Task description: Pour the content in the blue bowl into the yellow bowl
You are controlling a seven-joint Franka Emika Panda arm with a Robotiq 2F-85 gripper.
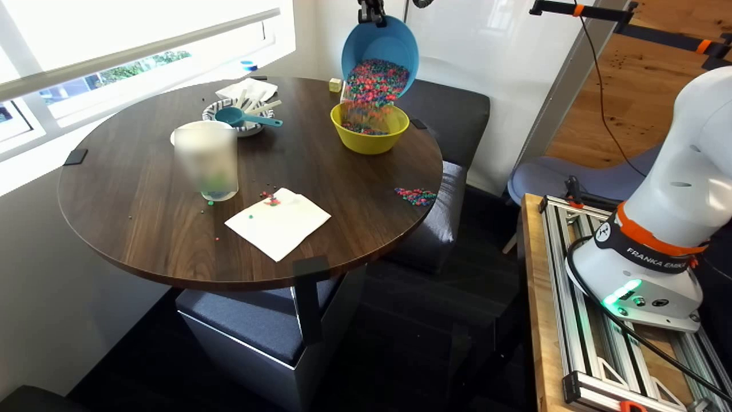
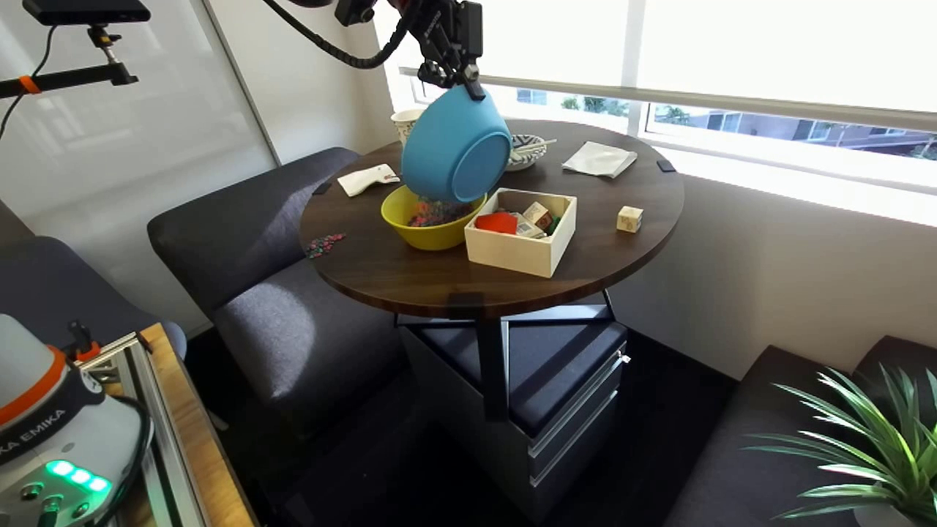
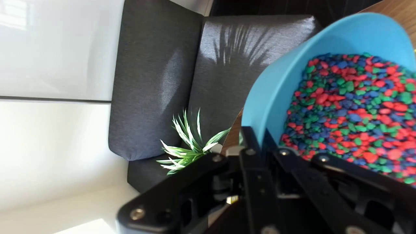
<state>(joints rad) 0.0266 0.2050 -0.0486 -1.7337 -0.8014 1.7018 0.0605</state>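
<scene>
Pieces (image 1: 377,80) in red, blue and green fall, in an exterior view, from the tipped blue bowl (image 1: 382,43) into the yellow bowl (image 1: 369,144) on the table (image 1: 274,166). A spilled patch (image 1: 417,197) lies near the table's edge. The gripper (image 1: 376,22) holds the blue bowl by its rim, opposite the pouring lip; I would let the tilt grow slowly, lip low over the yellow bowl's middle.

In an exterior view, a wooden box (image 2: 505,252) of blocks (image 2: 538,216) stands just beside the yellow bowl; whether they touch I cannot tell. The lip faces away from that side, so a sudden slide could scatter pieces onto the table.

In the wrist view, the gripper's fingers (image 3: 250,138) pinch the thin wall, and a large heap sits in the blue bowl. With that weight hanging off the grip, it may twist, so small, even turns look best.
</scene>
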